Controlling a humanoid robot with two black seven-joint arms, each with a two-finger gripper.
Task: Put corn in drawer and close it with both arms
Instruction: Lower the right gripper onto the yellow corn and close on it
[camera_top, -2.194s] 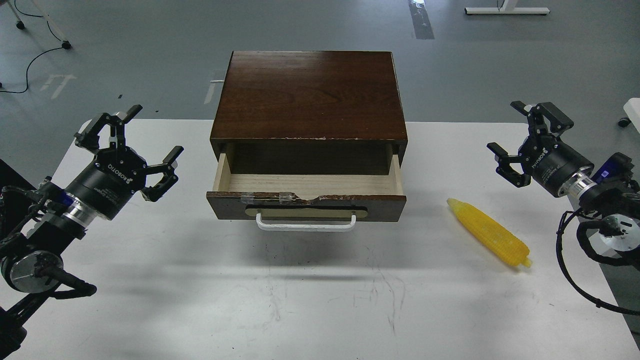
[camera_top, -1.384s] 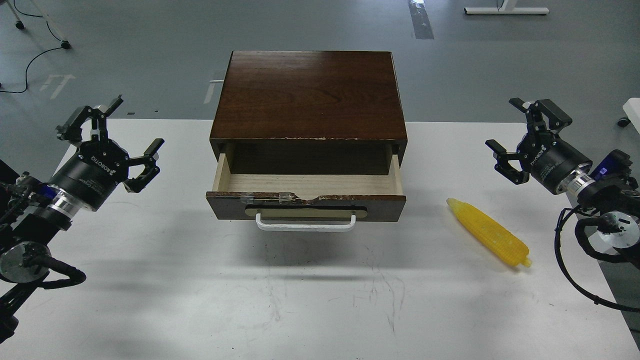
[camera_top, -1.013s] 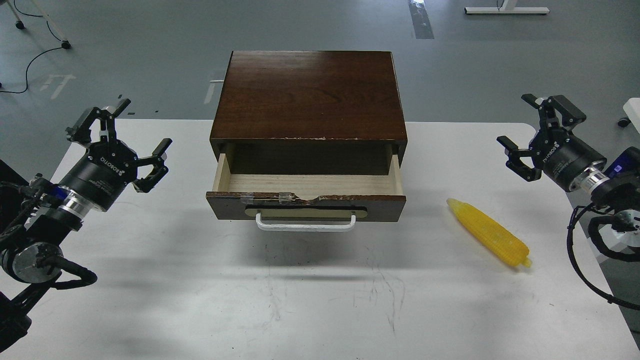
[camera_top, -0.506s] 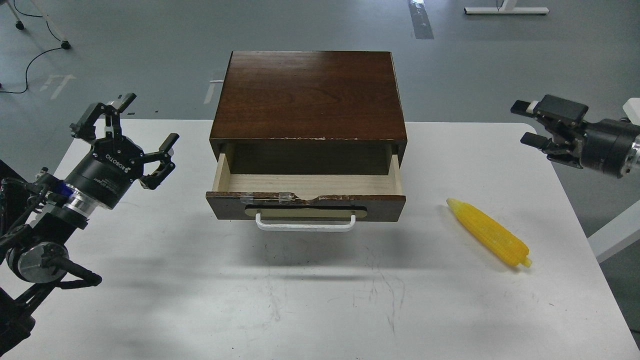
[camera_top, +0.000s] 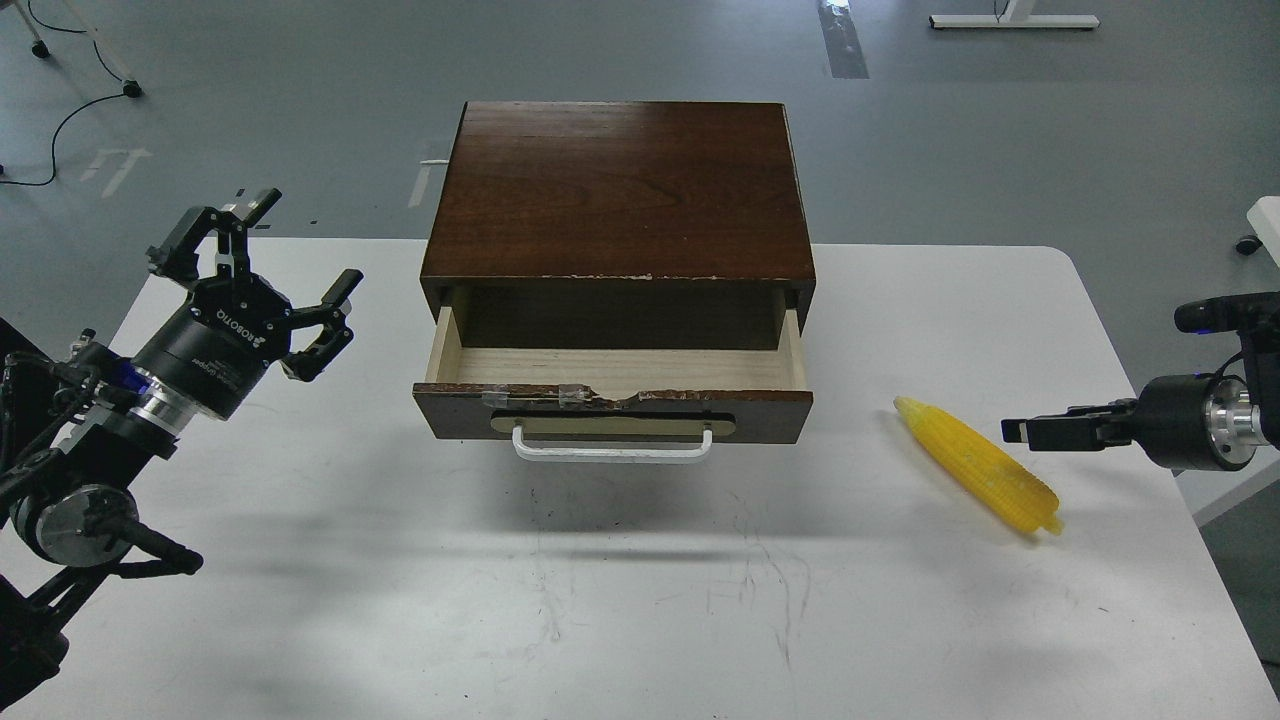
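Hovering my right gripper (camera_top: 1020, 432) beside the corn (camera_top: 978, 464), jaws edge-on so I cannot tell their state, I hold my left gripper (camera_top: 268, 270) spread wide, left of the open drawer (camera_top: 612, 408).

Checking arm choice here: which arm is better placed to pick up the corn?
Right. Its pincer sits just beside the corn, right of the drawer; the left pincer is on the drawer's far side.

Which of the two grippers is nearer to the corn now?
The right gripper: it points sideways toward the corn, just beside it. The left gripper is far across the table, beyond the drawer.
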